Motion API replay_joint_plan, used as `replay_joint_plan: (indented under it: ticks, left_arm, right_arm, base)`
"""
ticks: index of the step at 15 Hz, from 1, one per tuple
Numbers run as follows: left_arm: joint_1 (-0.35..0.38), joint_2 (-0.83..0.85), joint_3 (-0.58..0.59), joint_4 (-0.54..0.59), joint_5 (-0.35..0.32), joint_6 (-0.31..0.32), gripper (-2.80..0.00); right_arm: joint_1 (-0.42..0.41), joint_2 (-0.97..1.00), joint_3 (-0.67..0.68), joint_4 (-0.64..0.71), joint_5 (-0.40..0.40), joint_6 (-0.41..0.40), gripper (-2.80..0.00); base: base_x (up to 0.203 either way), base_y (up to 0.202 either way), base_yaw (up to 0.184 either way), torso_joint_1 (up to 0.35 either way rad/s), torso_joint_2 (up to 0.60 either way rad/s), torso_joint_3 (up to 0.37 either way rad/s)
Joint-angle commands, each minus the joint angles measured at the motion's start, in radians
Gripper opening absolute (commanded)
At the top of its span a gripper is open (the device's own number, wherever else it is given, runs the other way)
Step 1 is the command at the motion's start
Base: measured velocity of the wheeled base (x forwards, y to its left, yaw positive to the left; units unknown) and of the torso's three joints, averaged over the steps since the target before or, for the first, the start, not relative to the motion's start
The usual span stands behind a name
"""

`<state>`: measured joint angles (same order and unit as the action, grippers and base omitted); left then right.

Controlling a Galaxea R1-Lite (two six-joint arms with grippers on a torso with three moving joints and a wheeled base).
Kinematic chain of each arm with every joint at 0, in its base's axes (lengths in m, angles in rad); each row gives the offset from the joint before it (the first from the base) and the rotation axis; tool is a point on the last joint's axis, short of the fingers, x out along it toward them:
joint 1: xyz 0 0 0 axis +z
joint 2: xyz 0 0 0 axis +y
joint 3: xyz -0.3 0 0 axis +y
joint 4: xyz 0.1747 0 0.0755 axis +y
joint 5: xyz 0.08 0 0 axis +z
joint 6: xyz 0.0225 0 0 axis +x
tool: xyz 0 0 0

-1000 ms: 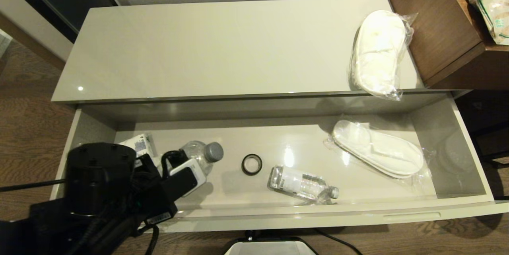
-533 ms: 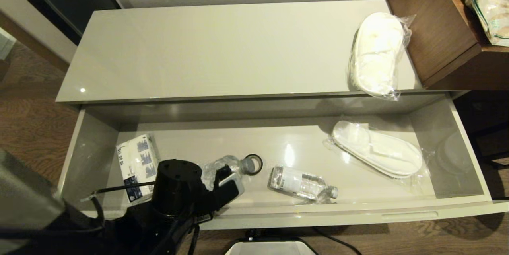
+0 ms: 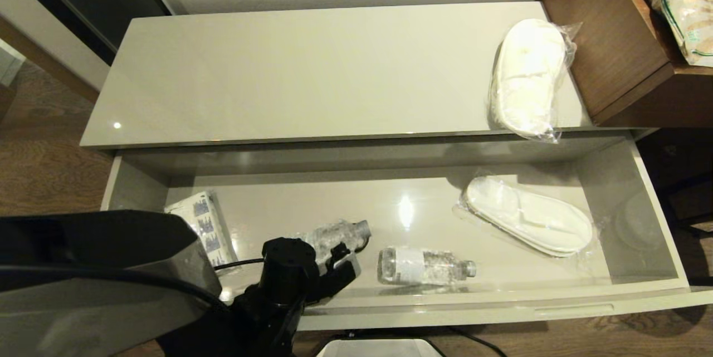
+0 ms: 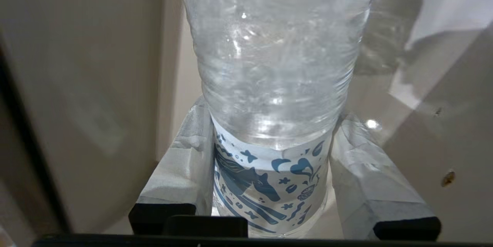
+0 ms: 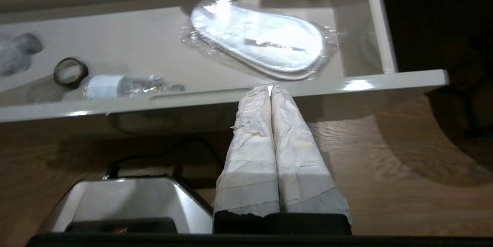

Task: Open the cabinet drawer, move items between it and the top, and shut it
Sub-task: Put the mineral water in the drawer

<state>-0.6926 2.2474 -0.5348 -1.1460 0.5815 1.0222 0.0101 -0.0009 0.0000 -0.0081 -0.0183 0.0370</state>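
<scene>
I am holding the left end effector (image 4: 269, 185) inside the open drawer (image 3: 479, 308), near its front wall, its taped fingers (image 4: 181, 170) clamping the labelled end of a water bottle (image 3: 337, 234) whose grey cap is pointing toward the drawer's middle. A second bottle (image 3: 423, 265) is lying on its side just right of it, a wrapped slipper pair (image 3: 529, 223) is lying further right, a tissue pack (image 3: 206, 226) is sitting at the left, and another slipper pair (image 3: 526, 76) is resting on the tabletop (image 3: 306, 67). The right end effector (image 5: 271, 89) is hanging below the drawer front over the floor, fingers pressed together on nothing.
</scene>
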Motion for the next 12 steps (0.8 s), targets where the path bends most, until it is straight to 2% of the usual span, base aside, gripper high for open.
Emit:
replay_joint_plan:
  ticks: [1, 4, 8, 12]
  left_arm:
    - [-0.002, 0.086, -0.021, 0.005, -0.008, 0.022, -2.8]
    - [-0.001, 0.14, -0.122, 0.005, -0.002, 0.028, -2.8]
    - [0.031, 0.205, -0.328, 0.008, 0.089, 0.025, -2.8]
    - [0.095, 0.237, -0.39, 0.014, 0.099, 0.068, -2.8]
  right_arm:
    - [0.001, -0.016, 0.003, 0.0, 0.001, 0.0, -2.8]
    - [0.001, -0.016, 0.003, 0.0, 0.001, 0.0, -2.8]
    - [0.001, -0.017, 0.003, 0.0, 0.001, 0.0, -2.8]
    - [0.001, -0.016, 0.003, 0.0, 0.001, 0.0, -2.8]
  base:
    - [0.0, 0.0, 0.0, 0.0, 0.0, 0.0]
    - [0.0, 0.0, 0.0, 0.0, 0.0, 0.0]
    - [0.0, 0.0, 0.0, 0.0, 0.0, 0.0]
    - [0.0, 0.0, 0.0, 0.0, 0.0, 0.0]
